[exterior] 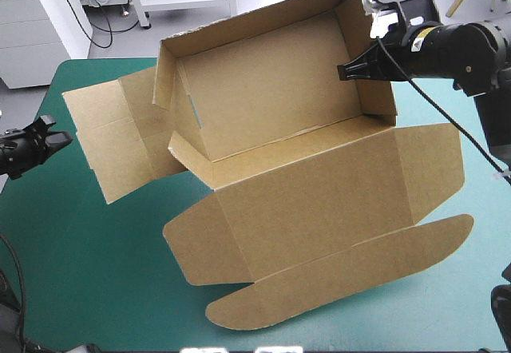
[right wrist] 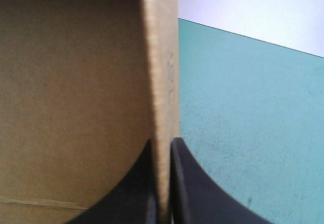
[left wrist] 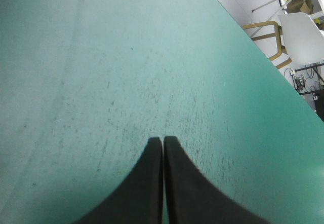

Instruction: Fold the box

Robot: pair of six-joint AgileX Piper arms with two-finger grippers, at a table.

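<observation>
Now, layout, biggest first. The table (exterior: 88, 281) has a teal-green cover, bare along its left and near sides. Over it the box (exterior: 271, 105) hangs from the middle toward the far right. Its long axis runs across the table, left to right, with the right end swung somewhat toward the far edge. The tray part is up: back and end walls are raised, and the open side faces up and toward the near edge. The lid (exterior: 319, 201) hangs open on the near side of the tray, with its rounded tuck flap (exterior: 343, 277) nearest the robot. A loose side flap (exterior: 108, 141) spreads flat off the left end, pointing at the left edge.

At the right end, the right gripper (exterior: 351, 71) comes in from the right onto the end wall (right wrist: 163, 57). Its black fingers (right wrist: 139, 188) are all but closed, one inside the tray and one outside, with the board edge pinched between them. It grips the box by that wall. The box is lifted well off the cover here and hangs at a tilt.

At the left, the left gripper (left wrist: 163, 139) has its fingers meeting in a point and holds nothing. It is over bare cover near the left edge, just beside the box's side flap. The box lies to its right, with the side flap its closest part.

Judgement: the next move turns on the left end. The left arm is nearer the side flap. The right arm anchors the opposite end of the long axis.
</observation>
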